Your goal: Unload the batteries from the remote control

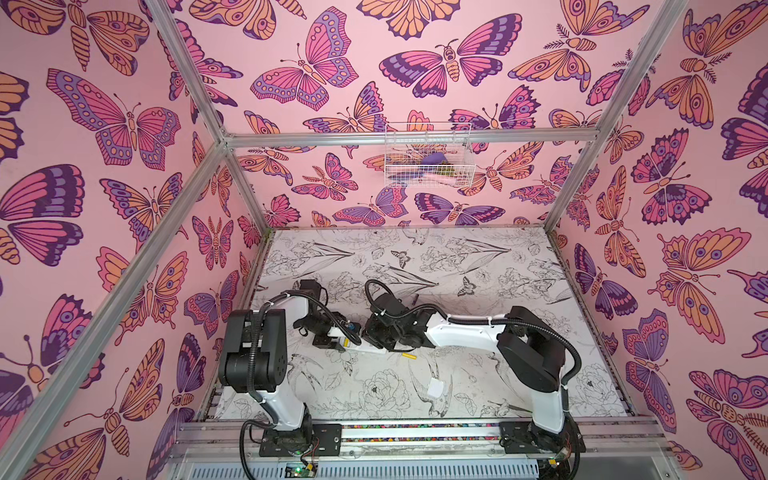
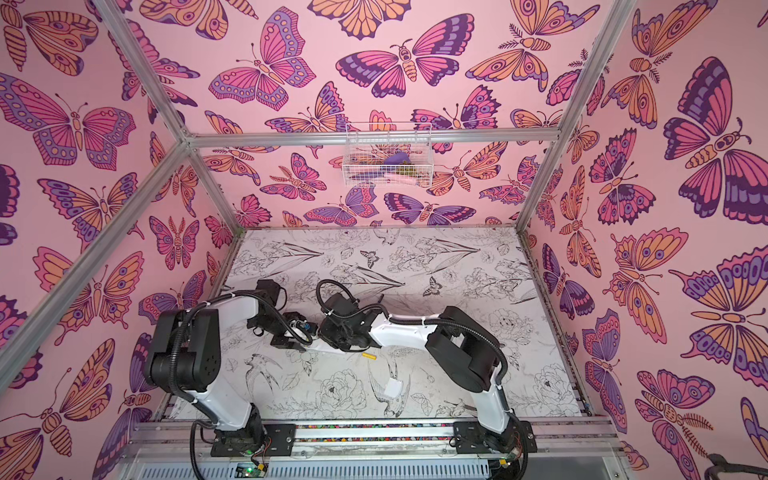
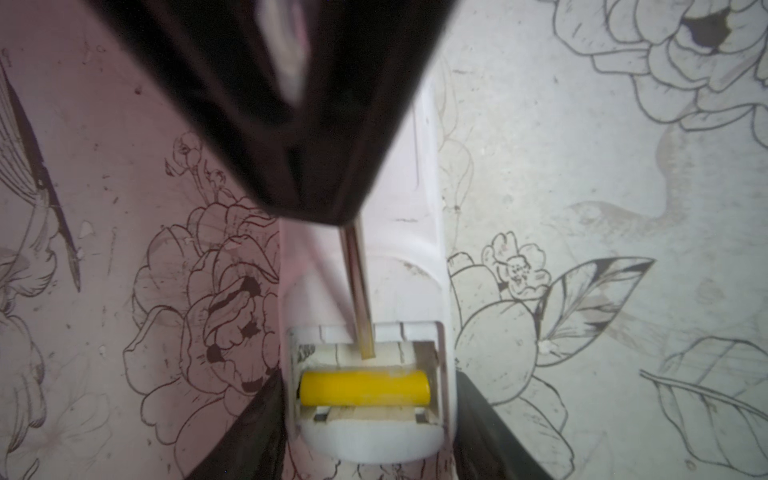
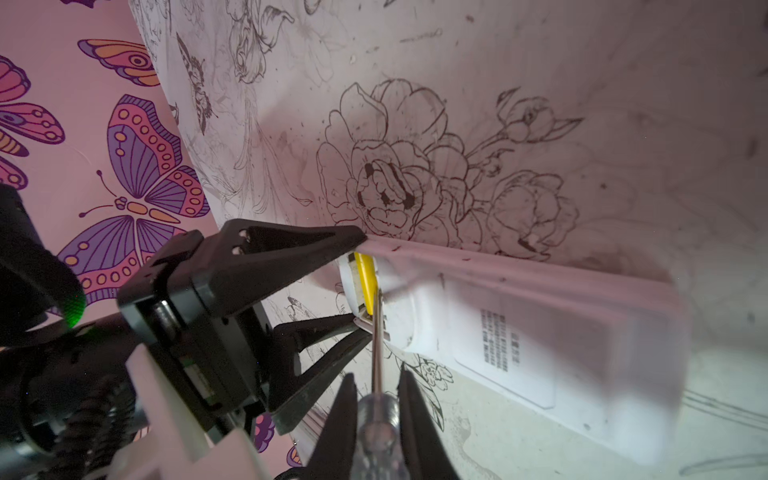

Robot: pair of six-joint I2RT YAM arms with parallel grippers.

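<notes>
Remote [image 4: 540, 316] lies back-up on the table [image 1: 478, 257], its open bay holding one yellow battery [image 3: 365, 394]; left fingers [image 4: 291, 253] sit spread either side of that end, and I cannot tell whether they squeeze it. Right fingers [image 4: 345, 419] pinch a screwdriver [image 4: 379, 419], tip at the bay edge just beside that battery. In both top views a second yellow battery [image 1: 409, 356] lies loose at 4 o'clock of the remote, with a white cover plate [image 1: 436, 388] at 5 o'clock of it.
</notes>
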